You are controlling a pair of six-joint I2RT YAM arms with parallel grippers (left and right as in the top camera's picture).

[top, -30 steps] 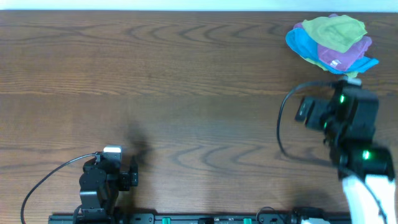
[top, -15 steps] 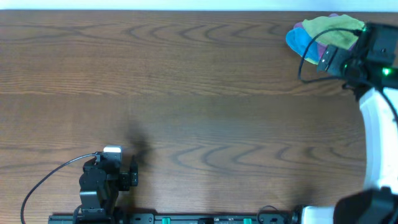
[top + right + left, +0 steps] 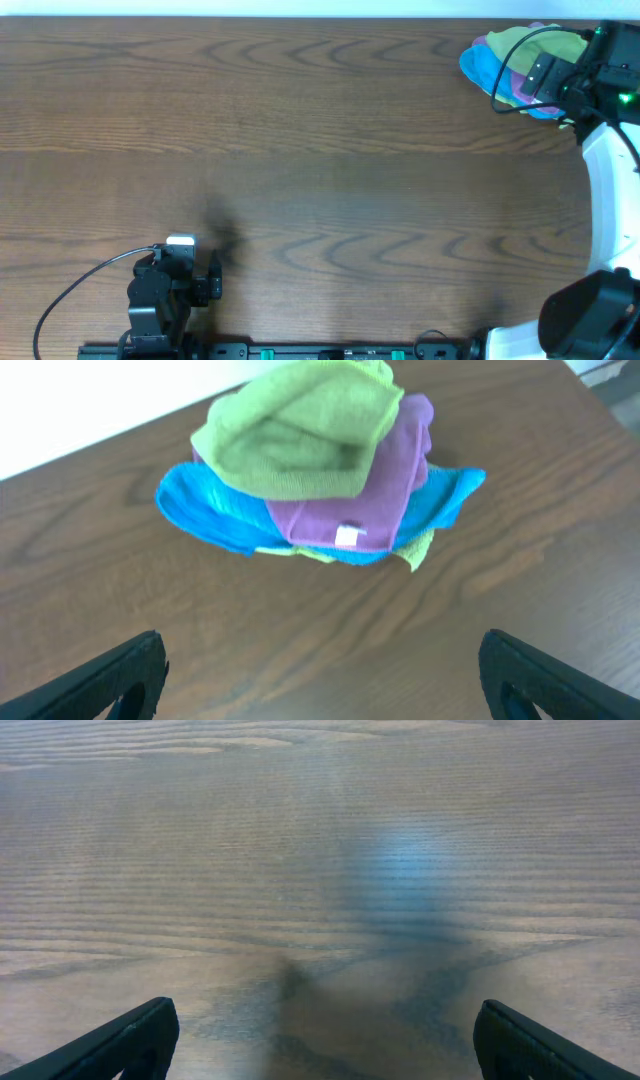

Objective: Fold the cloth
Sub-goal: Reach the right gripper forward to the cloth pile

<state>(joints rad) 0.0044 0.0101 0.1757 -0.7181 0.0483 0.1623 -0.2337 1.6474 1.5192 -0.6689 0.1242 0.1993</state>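
The lime-green cloth [image 3: 300, 435] lies crumpled on top of a pile at the table's far right corner, and also shows in the overhead view [image 3: 528, 42]. It rests on a purple cloth [image 3: 352, 500] and a bright blue cloth [image 3: 205, 512]. My right gripper [image 3: 320, 655] is open and empty, hovering just short of the pile above bare wood. From overhead, the right wrist [image 3: 572, 78] covers the pile's right side. My left gripper [image 3: 320, 1040] is open and empty over bare table, at the near left in the overhead view [image 3: 208, 280].
The wooden table [image 3: 300, 150] stretches between the two arms. Its far edge runs just behind the pile [image 3: 90, 430]. A black cable [image 3: 80, 285] loops beside the left arm.
My right arm has swung from the right middle of the table to the far right corner and now sits by the cloth pile. The left arm has not moved.
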